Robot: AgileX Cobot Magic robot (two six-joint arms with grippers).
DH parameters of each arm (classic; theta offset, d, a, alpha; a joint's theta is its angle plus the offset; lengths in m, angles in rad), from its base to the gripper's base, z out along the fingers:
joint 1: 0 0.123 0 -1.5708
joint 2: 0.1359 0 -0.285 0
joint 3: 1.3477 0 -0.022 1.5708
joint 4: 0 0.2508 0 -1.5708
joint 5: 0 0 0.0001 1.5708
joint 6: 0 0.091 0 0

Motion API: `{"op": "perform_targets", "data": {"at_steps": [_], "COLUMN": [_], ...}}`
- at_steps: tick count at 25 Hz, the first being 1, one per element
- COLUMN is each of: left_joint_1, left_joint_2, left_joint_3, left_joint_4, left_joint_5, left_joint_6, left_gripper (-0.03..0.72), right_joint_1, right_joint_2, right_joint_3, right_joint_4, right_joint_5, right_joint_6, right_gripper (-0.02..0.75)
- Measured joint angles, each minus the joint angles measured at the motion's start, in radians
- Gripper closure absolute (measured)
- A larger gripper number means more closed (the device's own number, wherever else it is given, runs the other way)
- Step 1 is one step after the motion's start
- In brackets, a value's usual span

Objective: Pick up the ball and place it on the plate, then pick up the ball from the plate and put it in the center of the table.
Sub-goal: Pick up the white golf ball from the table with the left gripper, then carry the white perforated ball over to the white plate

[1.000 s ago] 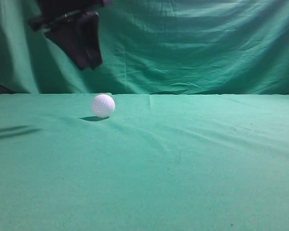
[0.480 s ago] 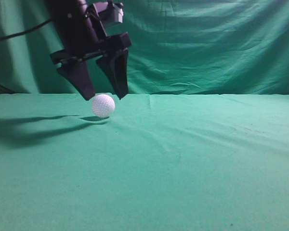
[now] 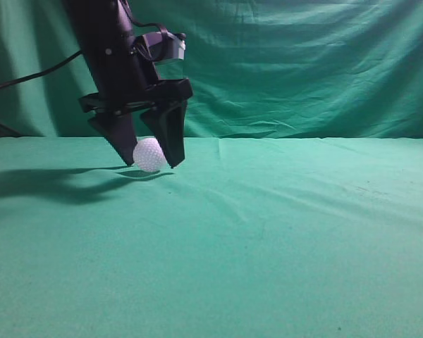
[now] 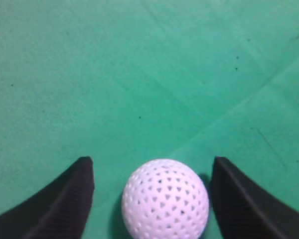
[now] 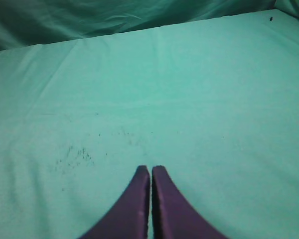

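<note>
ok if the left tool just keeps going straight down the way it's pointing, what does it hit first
Probably the table. The left tool points down with its jaws open either side of the ball, a gap showing on both sides in the wrist view, so the fingertips would likely reach the cloth first, though depth is hard to judge.

A black two-fingered left gripper [image 3: 151, 156] straddles the small white dimpled ball [image 3: 149, 155] on the wrinkled green cloth table [image 3: 268, 239], one finger on each side.
</note>
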Motion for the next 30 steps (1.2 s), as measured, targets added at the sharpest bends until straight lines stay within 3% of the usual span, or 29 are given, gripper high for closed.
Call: {"op": "perform_targets", "data": {"at_steps": [3, 4, 11, 15, 19, 24, 30], "left_joint_1": [0.000, 0.000, 0.000, 0.000, 0.023, 0.160, 0.396], "left_joint_2": [0.000, 0.000, 0.000, -0.060, -0.177, -0.324, -0.453], "left_joint_3": [0.000, -0.004, -0.125, -0.216, -0.211, -0.107, 0.115], "left_joint_4": [0.002, 0.004, 0.025, 0.105, 0.156, 0.121, 0.105], "left_joint_5": [0.000, 0.000, 0.171, 0.313, 0.402, 0.430, 0.373], "left_joint_6": [0.000, 0.000, -0.008, -0.105, -0.162, -0.179, -0.205], "left_gripper": [0.381, 0.396, 0.384, 0.384, 0.384, 0.384, 0.384], "right_joint_1": [0.000, 0.000, 0.000, 0.000, 0.000, 0.000, 0.000], "right_joint_2": [0.000, 0.000, 0.000, 0.000, 0.000, 0.000, 0.000], "right_joint_3": [0.000, 0.000, 0.000, 0.000, 0.000, 0.000, 0.000], "right_joint_4": [0.000, 0.000, 0.000, 0.000, 0.000, 0.000, 0.000], "right_joint_5": [0.000, 0.000, 0.000, 0.000, 0.000, 0.000, 0.000], "right_joint_6": [0.000, 0.000, 0.000, 0.000, 0.000, 0.000, 0.000], "right_gripper": [0.738, 0.738, 0.738, 0.738, 0.738, 0.738, 0.738]}}
